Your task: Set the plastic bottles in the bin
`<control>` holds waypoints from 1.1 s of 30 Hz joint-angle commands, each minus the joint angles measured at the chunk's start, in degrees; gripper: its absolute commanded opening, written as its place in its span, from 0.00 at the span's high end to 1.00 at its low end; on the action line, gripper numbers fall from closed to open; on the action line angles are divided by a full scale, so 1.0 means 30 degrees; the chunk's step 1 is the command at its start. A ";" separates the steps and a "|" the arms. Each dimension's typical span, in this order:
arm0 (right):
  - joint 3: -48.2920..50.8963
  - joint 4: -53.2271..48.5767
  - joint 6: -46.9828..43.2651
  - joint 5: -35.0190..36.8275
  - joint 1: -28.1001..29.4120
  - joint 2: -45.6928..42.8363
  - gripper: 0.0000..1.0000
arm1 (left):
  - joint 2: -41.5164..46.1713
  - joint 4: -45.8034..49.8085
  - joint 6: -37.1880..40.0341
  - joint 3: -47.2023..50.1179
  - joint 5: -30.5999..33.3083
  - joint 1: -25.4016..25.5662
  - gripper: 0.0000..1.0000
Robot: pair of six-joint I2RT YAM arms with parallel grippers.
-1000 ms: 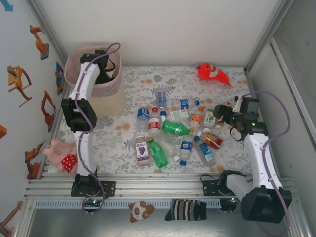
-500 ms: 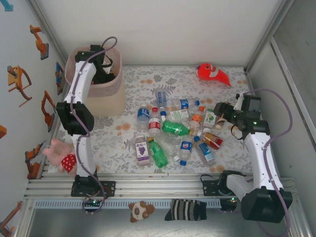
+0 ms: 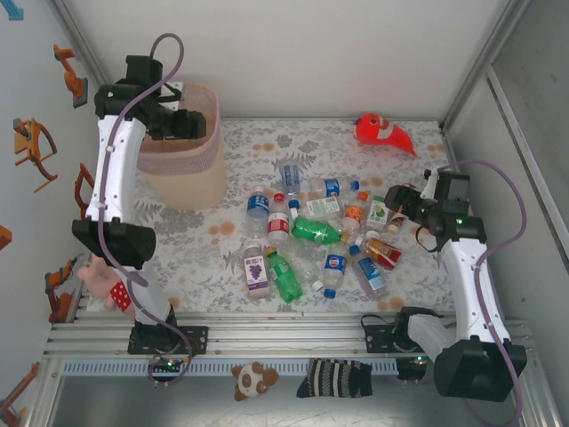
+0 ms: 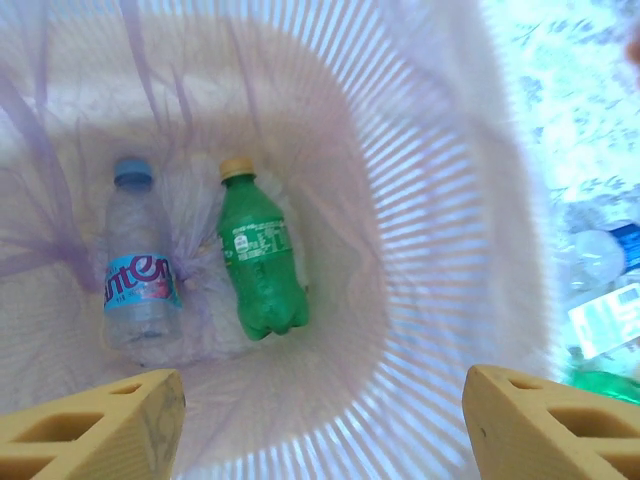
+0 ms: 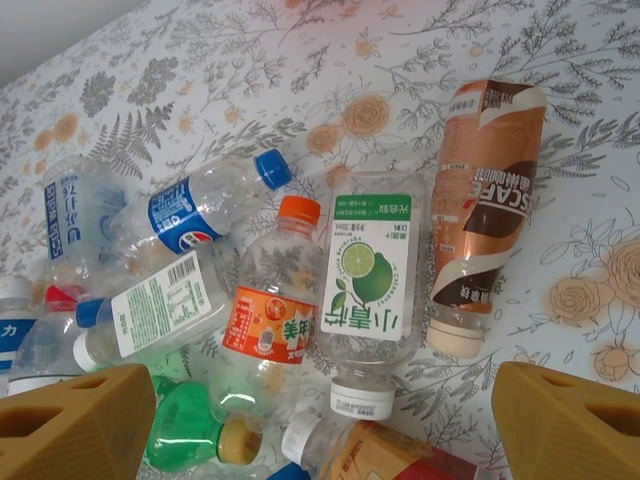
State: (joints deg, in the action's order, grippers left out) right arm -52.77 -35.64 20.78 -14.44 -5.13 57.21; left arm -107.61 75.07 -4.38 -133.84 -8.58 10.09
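while inside the bin [image 4: 430, 250], two bottles [image 4: 262, 265]

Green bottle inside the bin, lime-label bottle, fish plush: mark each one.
green bottle [image 4: 262, 290]: left wrist view, on its lower body.
lime-label bottle [image 5: 368, 285]: right wrist view, on the lime picture of its label.
fish plush [image 3: 384, 133]: top external view, on its red-orange body.

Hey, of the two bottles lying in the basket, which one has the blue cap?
The clear bottle with the blue label, on the left in the left wrist view. The green bottle beside it has a yellowish cap.
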 commanded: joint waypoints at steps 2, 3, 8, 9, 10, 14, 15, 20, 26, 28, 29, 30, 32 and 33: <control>-0.0854 -0.0760 -0.0582 -0.0370 -0.0027 -0.0073 0.14 | 0.1840 -0.0852 -0.0736 0.0829 -0.0523 0.0834 0.27; -0.0893 -0.0805 -0.0589 -0.0359 -0.0045 -0.0089 0.14 | 0.2219 -0.1045 -0.0786 0.1144 -0.0394 0.1132 0.28; -0.0998 -0.0882 -0.0565 -0.0344 -0.0025 -0.0279 0.14 | 0.3758 -0.2042 -0.1208 0.2284 0.0051 0.2494 0.29; -0.1000 -0.0858 -0.0555 -0.0329 -0.0023 -0.0305 0.14 | 0.4014 -0.2229 -0.1227 0.2498 0.0517 0.2889 0.29; -0.0970 -0.0793 -0.0563 -0.0271 -0.0021 -0.0345 0.14 | 0.4275 -0.2482 -0.1268 0.2869 0.1043 0.3325 0.29; -0.1186 -0.1001 -0.0530 -0.0277 -0.0022 -0.0291 0.14 | 0.5132 -0.3556 -0.1875 0.4371 0.1924 0.4629 0.30; -0.1283 -0.1053 -0.0560 -0.0313 -0.0026 -0.0291 0.14 | 0.5350 -0.3860 -0.1958 0.4869 0.2100 0.5044 0.30; -0.1354 -0.1178 -0.0625 -0.0031 -0.0030 -0.0537 0.14 | 0.6214 -0.5390 -0.2844 0.7400 0.3219 0.6850 0.30; -0.1183 -0.1381 -0.0665 0.0357 -0.0045 -0.0682 0.14 | 0.6598 -0.7579 -0.3908 1.0971 0.4307 0.8385 0.30; -0.1069 -0.1392 -0.0604 0.0403 -0.0005 -0.0758 0.14 | 0.6627 -0.8440 -0.4280 1.2239 0.4342 0.8615 0.30; -0.0994 -0.1425 -0.0571 0.0418 -0.0025 -0.0785 0.14 | 0.6589 -0.8876 -0.4472 1.2845 0.4244 0.8726 0.29; -0.0954 -0.1471 -0.0518 0.0417 -0.0024 -0.0815 0.14 | 0.6537 -0.9204 -0.4757 1.3342 0.4205 0.8764 0.29; -0.0869 -0.1483 -0.0538 0.0418 -0.0033 -0.0826 0.14 | 0.6246 -0.9432 -0.5381 1.4094 0.4336 0.8819 0.28; -0.0804 -0.1480 -0.0530 0.0420 -0.0026 -0.0820 0.14 | 0.5977 -0.9479 -0.5626 1.4401 0.4338 0.8797 0.28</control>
State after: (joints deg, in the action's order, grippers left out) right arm -54.87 -38.96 19.57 -13.89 -5.13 55.68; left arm -89.10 50.26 -17.21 -92.42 3.25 36.32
